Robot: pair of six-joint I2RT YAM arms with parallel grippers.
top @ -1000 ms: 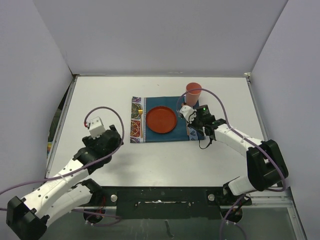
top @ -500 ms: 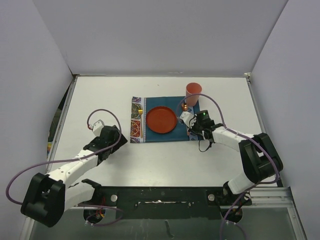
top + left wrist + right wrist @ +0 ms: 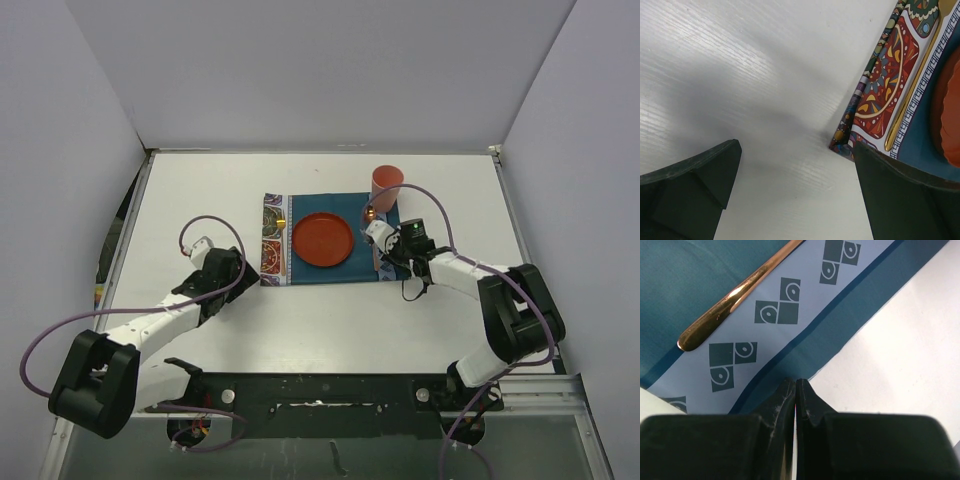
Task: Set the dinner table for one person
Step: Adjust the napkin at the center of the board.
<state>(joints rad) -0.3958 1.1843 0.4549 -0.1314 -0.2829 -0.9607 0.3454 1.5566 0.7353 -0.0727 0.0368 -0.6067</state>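
Note:
The white dinner table [image 3: 450, 320] carries a teal placemat [image 3: 322, 274] with patterned ends. On the mat lie a red plate [image 3: 322, 240], a gold utensil [image 3: 284, 246] on its left end and another gold utensil [image 3: 371, 214] on its right end. An orange cup [image 3: 386, 186] stands at the mat's far right corner. My left gripper [image 3: 236, 268] is open and empty, low over the table by the mat's near left corner [image 3: 842, 142]. My right gripper [image 3: 379, 236] is shut, its tips [image 3: 796, 382] at the mat's right edge [image 3: 840, 335] near a gold handle [image 3: 730, 305].
Grey walls stand round the table on three sides. The table's thin metal edging [image 3: 122, 250] runs down the left side, with clutter beyond it. Purple cables loop off both arms.
My left arm has lowered and swung right, bringing its gripper to the mat's near left corner. My right gripper has shifted slightly along the mat's right end and stayed shut.

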